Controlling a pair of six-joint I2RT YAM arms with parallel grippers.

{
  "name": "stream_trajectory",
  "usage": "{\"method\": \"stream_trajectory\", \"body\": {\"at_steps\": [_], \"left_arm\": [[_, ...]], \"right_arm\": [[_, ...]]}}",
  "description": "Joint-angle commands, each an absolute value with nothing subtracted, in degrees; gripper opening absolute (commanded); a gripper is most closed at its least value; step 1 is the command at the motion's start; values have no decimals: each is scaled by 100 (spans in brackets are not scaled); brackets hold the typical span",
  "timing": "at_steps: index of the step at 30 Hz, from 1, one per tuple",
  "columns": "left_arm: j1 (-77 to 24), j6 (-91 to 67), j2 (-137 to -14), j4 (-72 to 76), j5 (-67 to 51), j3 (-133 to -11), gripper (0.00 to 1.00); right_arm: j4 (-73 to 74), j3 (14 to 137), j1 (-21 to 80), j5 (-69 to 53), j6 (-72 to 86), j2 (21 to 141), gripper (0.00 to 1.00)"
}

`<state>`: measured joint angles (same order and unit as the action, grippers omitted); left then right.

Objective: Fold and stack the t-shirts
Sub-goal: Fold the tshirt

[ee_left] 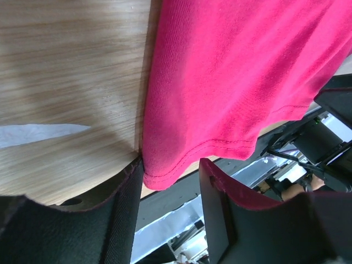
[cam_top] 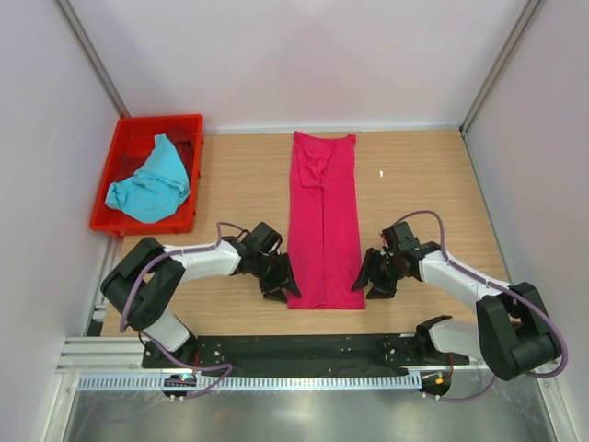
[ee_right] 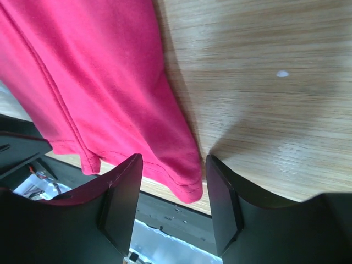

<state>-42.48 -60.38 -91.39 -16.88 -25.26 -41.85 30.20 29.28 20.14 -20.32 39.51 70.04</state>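
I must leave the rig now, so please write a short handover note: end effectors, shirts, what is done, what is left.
Left end effector: open, astride the near left corner of the pink t-shirt.
Right end effector: open, astride its near right corner.
Pink t-shirt: flat on the table, a long narrow strip.
Turquoise t-shirt: crumpled in the red crate.
Done: the pink one's lengthwise folds.
Left: fold pink shorter, fold turquoise, stack both.

A pale wooden table [cam_top: 414,184] stands enclosed by plain white walls [cam_top: 304,55] on three sides, with slanting metal posts [cam_top: 90,55] at its far corners, under soft, even light.
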Motion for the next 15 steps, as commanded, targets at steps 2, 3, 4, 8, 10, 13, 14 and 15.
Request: {"method": "stream_trajectory", "body": {"at_steps": [2,3,4,8,10,13,14,15], "left_arm": [[-4403,-6152,-9282,-1793,-1925,-3894,47],[-4447,-6161,-9273,-1836,-1873,-3876,46],[-4456,-6179,-9272,-1837,-1855,-3841,47],[-4509,-6222,-9308,-1837,-1811,-3823,39],[-4552,-6249,-9308,-1837,-1758,-3850,34],[-4640,-6354,-9168,-1872,-1723,-3841,20],[-4684,-6389,-9115,-1898,-1688,-3832,15],[-4798,-6477,-9036,-1951,-1670,-3832,10]], "right_arm": [[2681,2462,2030,-1951,3973,7058,56],[2681,2426,2030,-1969,3981,7058,55],[2689,2374,2030,-1977,3955,7066,55],[2672,2268,2022,-2012,3973,7101,46],[2733,2224,2030,-2039,3964,7084,35],[3039,2197,2022,-1986,3920,6909,14],[3119,2189,2030,-1995,3911,6830,10],[3207,2180,2039,-2056,3911,6629,6]]}}
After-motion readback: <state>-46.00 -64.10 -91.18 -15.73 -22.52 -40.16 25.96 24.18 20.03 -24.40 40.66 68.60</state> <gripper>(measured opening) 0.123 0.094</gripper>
